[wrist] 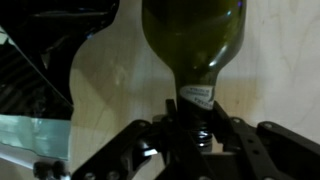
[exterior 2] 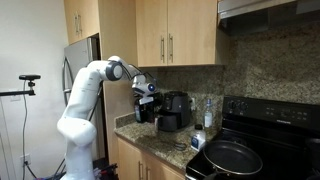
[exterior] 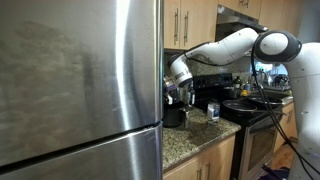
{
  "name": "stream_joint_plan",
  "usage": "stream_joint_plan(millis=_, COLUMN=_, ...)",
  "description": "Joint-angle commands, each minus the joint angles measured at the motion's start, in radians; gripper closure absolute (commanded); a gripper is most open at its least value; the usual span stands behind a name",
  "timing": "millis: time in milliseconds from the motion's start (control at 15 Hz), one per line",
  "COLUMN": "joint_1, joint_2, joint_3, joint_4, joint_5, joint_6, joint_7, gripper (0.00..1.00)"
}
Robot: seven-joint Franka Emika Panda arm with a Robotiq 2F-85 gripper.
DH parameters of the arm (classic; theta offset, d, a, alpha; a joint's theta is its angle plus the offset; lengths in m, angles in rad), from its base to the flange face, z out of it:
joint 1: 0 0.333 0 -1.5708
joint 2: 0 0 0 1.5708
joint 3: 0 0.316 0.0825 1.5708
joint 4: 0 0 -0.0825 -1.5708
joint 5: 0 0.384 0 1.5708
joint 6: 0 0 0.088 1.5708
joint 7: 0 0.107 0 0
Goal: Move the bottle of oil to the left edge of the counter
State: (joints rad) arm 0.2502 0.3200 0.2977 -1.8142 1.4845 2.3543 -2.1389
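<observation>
The bottle of oil (wrist: 195, 35) is held by its narrow neck. In the wrist view its dark green body fills the top, and the neck runs down into the gripper (wrist: 195, 125), whose fingers (wrist: 150, 140) are pressed against it from both sides. In an exterior view the gripper (exterior 2: 146, 98) is seen just left of the black air fryer (exterior 2: 176, 108), with the bottle (exterior 2: 141, 113) hanging as a dark shape beneath it, over the speckled counter (exterior 2: 160, 142). Whether its base touches the counter cannot be told. Right of the air fryer, a small white jar (exterior 2: 198, 140) is set near the counter's front edge. Farther right, a dark pan (exterior 2: 232, 157) is placed on the black stove (exterior 2: 275, 120).
</observation>
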Motion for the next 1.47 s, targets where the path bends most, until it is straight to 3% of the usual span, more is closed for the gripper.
stream_joint_plan(millis=0, joint_1=-0.003, joint_2=0.003, joint_3=-0.016, joint_4=0.014, joint_5=0.19, joint_6=0.014, joint_7=-0.077, gripper=0.94)
stream_joint_plan(millis=267, joint_1=0.022, joint_2=-0.006, joint_3=-0.047, joint_4=-0.01, joint_5=0.288, joint_6=0.071, joint_7=-0.05, gripper=0.94)
stream_joint_plan(millis=333, joint_1=-0.024, joint_2=-0.108, joint_3=-0.078, joint_4=-0.097, joint_5=0.247, joint_6=0.023, joint_7=0.021, gripper=0.94)
stream_joint_plan(millis=667, joint_1=-0.003, joint_2=-0.172, joint_3=-0.133, joint_4=-0.179, joint_5=0.02, joint_6=0.178, joint_7=0.306, gripper=0.94)
stream_joint_plan(millis=933, joint_1=-0.021, joint_2=-0.202, joint_3=-0.131, joint_4=-0.216, joint_5=-0.148, joint_6=0.132, joint_7=0.447, gripper=0.94)
stream_joint_plan(millis=1200, joint_1=-0.038, joint_2=-0.209, joint_3=-0.123, joint_4=-0.213, joint_5=-0.102, joint_6=0.034, joint_7=0.4, gripper=0.94)
stream_joint_plan(millis=1400, joint_1=-0.027, joint_2=-0.199, joint_3=-0.117, joint_4=-0.193, joint_5=-0.136, joint_6=-0.013, joint_7=0.388, gripper=0.94)
